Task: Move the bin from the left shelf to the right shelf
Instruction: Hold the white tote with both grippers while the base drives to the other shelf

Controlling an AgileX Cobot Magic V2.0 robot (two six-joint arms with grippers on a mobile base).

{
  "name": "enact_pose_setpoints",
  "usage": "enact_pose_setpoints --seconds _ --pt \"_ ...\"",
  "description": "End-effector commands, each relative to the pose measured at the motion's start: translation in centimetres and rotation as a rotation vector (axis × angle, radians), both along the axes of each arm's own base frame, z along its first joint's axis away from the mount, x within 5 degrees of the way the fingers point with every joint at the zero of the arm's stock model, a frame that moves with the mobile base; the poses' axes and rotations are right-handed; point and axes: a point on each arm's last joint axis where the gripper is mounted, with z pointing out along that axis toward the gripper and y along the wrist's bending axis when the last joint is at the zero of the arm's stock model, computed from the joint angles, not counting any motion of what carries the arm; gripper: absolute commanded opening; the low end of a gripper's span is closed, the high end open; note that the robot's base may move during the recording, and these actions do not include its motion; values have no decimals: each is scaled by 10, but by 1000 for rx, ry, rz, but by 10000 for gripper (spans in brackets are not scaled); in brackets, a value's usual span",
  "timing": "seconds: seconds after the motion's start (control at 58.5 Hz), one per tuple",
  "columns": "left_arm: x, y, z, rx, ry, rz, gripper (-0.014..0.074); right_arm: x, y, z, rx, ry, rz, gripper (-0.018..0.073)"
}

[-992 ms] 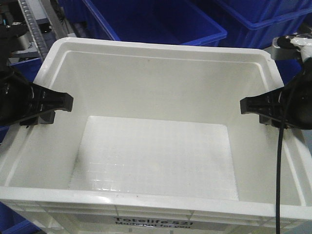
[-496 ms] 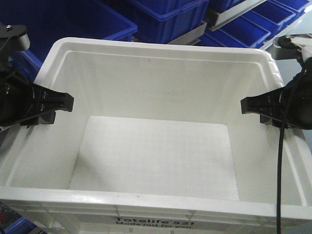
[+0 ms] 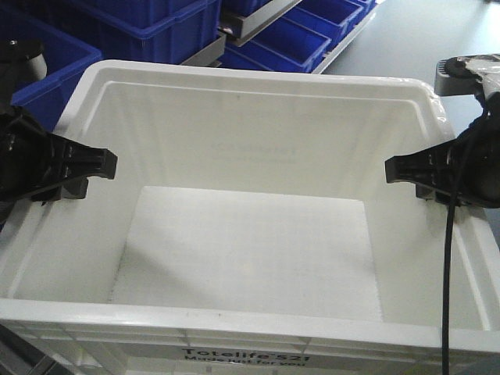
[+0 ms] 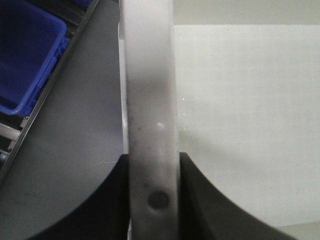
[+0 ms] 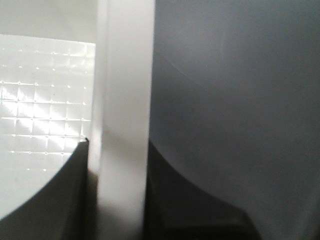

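The bin [image 3: 258, 133] hangs between my two hands in front of me, printed side nearest. No shelf shows under it, only grey floor [image 4: 75, 150] beside it. My left hand [image 3: 82, 168] pinches the left wall and my right hand [image 3: 414, 170] the right wall, each closed on it with one finger inside and one outside. I judge this is the carry, so both hands should travel level and together, because the smooth, glossy white plastic looks thin enough to flex or slip. Its bottom is grid-embossed. Behind on the left sit blue bins [image 3: 156, 31].
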Motion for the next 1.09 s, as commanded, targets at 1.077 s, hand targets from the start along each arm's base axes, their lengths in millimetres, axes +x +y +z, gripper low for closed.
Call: enact_pose_setpoints --seconds 1.077 --pt "-2 -3 23 -83 -142 -30 -6 1 -2 25 22 -172 30 2"
